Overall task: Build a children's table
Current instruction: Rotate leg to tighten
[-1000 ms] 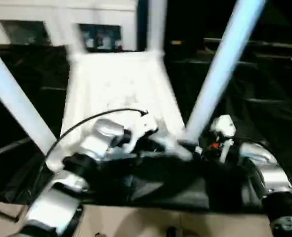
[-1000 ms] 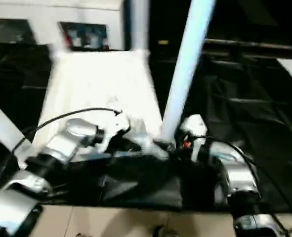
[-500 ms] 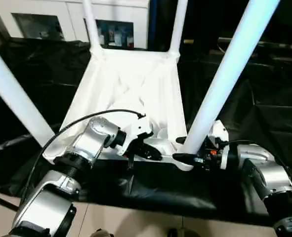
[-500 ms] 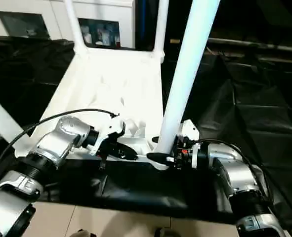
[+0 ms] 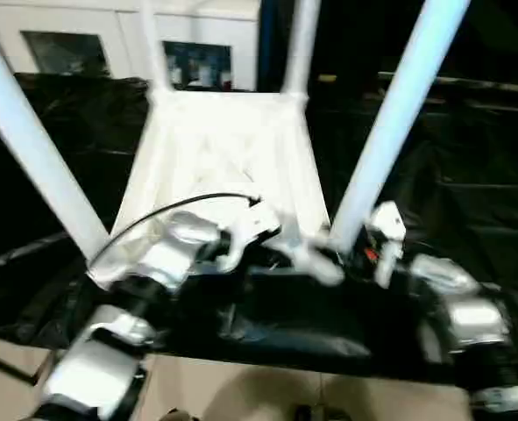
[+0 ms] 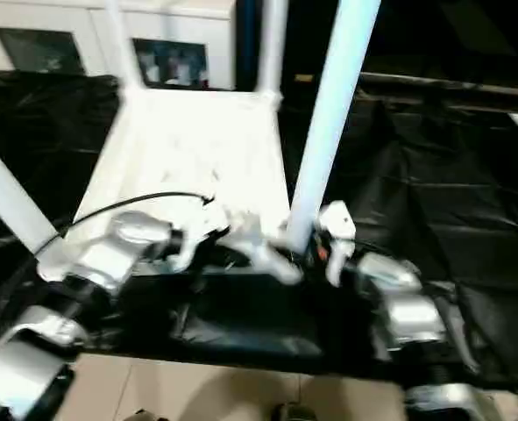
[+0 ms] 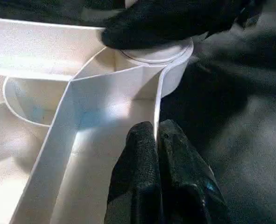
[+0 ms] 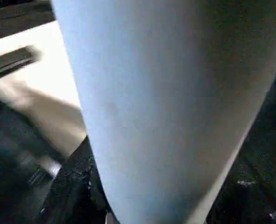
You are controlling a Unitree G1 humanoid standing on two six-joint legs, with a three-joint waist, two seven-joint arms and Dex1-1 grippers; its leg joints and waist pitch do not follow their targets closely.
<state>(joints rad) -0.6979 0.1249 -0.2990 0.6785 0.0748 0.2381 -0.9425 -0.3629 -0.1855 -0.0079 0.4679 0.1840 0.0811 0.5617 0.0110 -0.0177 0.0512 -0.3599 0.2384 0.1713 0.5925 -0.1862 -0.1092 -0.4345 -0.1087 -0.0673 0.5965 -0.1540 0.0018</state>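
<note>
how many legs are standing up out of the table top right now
4. Near-left leg and near-right leg rise from the tabletop's front corners by the robot; far-left leg and far-right leg rise from its back corners. None seems hidden.

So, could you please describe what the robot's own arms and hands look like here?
Both forearms are silver metal cylinders with black joint rings. The left arm carries a thin black cable looping over it and a white wrist housing. The right arm shows a small red mark near its white wrist. The left hand has black fingers.

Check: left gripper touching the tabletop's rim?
Touching. Left wrist view: left gripper fingers pinch the white tabletop rim wall between them.
</note>
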